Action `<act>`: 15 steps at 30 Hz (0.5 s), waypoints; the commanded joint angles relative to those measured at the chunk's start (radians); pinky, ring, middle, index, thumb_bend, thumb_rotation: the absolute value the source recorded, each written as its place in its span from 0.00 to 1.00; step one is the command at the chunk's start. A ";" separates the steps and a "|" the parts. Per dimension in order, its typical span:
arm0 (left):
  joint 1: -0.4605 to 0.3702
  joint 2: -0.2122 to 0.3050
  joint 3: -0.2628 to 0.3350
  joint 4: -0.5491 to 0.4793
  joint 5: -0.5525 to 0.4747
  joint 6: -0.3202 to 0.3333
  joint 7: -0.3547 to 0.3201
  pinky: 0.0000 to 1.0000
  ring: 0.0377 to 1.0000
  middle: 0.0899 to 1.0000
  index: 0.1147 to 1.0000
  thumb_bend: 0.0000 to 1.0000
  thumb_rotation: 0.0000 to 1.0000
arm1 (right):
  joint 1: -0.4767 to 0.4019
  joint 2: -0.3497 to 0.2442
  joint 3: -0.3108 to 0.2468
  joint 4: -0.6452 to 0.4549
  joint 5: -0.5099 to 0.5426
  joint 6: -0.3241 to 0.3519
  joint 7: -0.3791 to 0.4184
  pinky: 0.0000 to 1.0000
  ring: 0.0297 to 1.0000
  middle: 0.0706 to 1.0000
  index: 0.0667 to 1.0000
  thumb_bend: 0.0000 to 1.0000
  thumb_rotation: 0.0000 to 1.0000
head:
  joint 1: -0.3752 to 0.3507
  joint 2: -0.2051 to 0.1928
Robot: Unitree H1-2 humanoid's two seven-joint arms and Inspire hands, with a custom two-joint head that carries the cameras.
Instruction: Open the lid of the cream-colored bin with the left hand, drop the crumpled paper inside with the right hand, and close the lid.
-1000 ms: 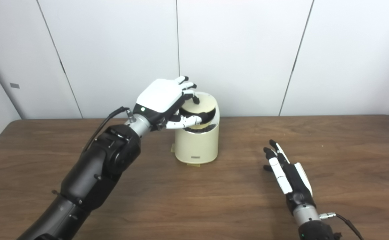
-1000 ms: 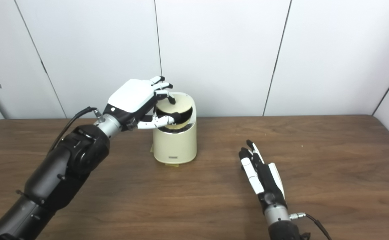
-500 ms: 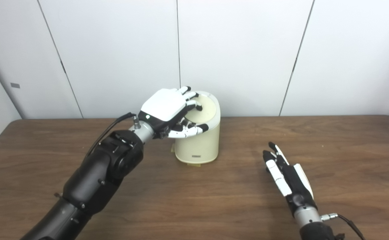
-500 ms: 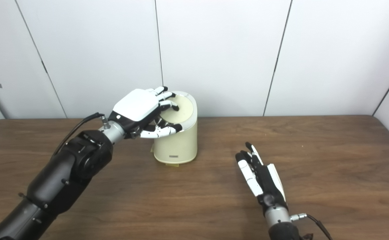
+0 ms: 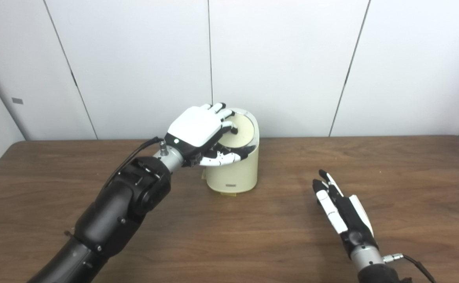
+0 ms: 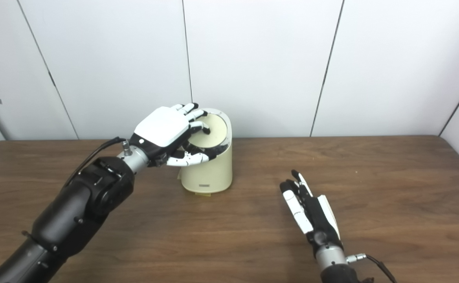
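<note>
While my left hand (image 5: 198,127) lies palm-down over the top of the cream-colored bin (image 5: 235,169), its fingers (image 5: 229,126) are curled onto the round lid (image 5: 243,133) and its thumb reaches across the bin's front rim, so the hand is clamped on the lid. A thin dark gap shows under the lid's near edge; I cannot tell whether it is fully seated. The bin stands upright on the wooden bench (image 5: 229,236), toward the far edge and roughly midway along it, close to the white panelled wall (image 5: 284,59). My right hand (image 6: 312,214) rests on the bench well apart from the bin, nearer the front edge and toward the right side, fingers straight, apart and holding nothing. I cannot see the crumpled paper from either head camera.
</note>
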 commanded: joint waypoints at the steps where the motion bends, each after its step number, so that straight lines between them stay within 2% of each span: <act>1: -0.009 0.021 -0.022 0.004 0.017 -0.018 -0.054 0.95 0.99 0.94 0.71 0.59 1.00 | -0.014 -0.009 -0.012 -0.038 0.004 0.013 0.004 0.87 0.92 0.91 0.98 0.57 1.00 | 0.002 0.003; 8: -0.007 0.026 -0.033 0.018 0.038 -0.015 -0.070 0.98 1.00 0.95 0.69 0.63 1.00 | -0.019 -0.011 -0.013 -0.037 0.004 0.019 0.002 0.89 0.91 0.90 0.97 0.59 1.00 | 0.005 0.005; 15: -0.008 0.024 -0.023 0.020 0.030 -0.016 -0.059 0.94 0.98 0.94 0.71 0.62 1.00 | -0.028 -0.012 -0.018 -0.028 0.003 0.026 -0.002 0.91 0.90 0.91 0.98 0.59 1.00 | 0.009 -0.001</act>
